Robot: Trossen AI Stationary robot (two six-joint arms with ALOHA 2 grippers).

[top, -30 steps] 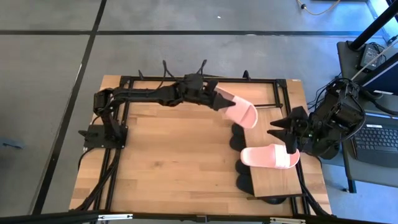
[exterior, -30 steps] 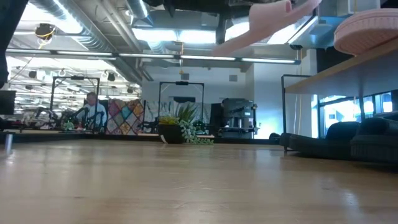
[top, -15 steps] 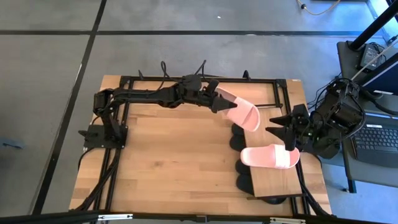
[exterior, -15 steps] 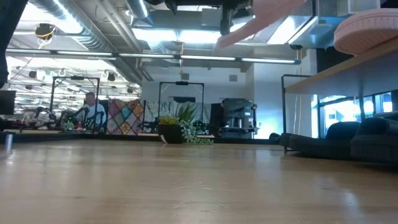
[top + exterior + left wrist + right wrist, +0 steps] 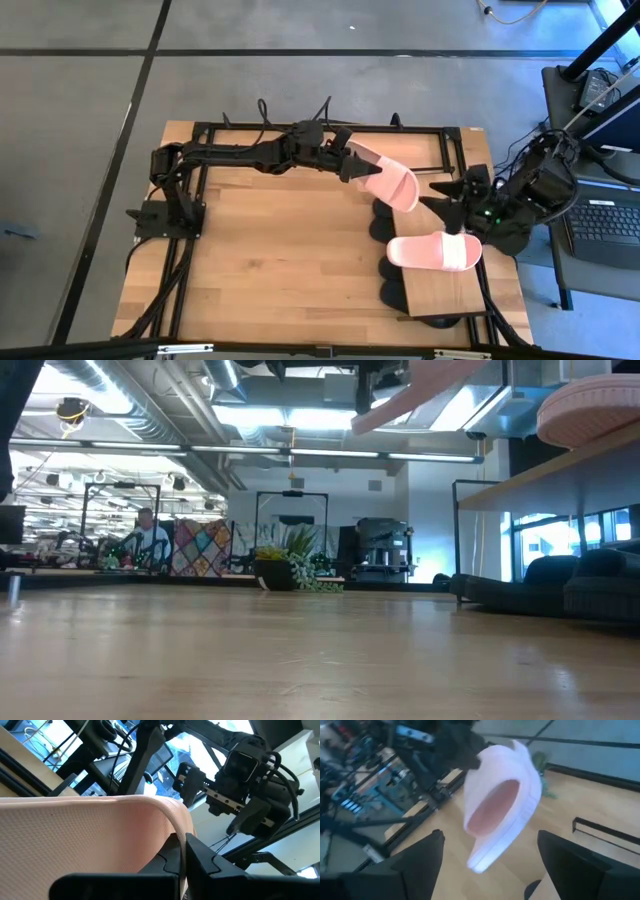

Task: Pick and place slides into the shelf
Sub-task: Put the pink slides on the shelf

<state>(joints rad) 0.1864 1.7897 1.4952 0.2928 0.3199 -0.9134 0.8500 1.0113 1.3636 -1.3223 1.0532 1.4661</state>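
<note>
Jaws of the left gripper (image 5: 345, 163) are clamped on one end of a pink slide (image 5: 385, 180), held in the air over the far-right part of the table (image 5: 280, 250), tilted, w/ its free end toward the shelf (image 5: 445, 290). Right gripper (image 5: 447, 198) hangs just beyond that free end, fingers spread wide, nothing between them; from its wrist view the slide's strap opening faces it, so a handover looks likely to me.

Progress, near to far from my spot at the table's front: shelf top board carries the 2nd pink slide (image 5: 433, 252), lying flat across it, so 1 of the pink pair is placed. Black slides (image 5: 392, 270) show as dark rounded shapes poking out from under the board along its left edge and near end; I can't count them for sure, but they look stowed on the lower level. Remaining, I'd say: only the airborne pink one, approx. last step.
</note>
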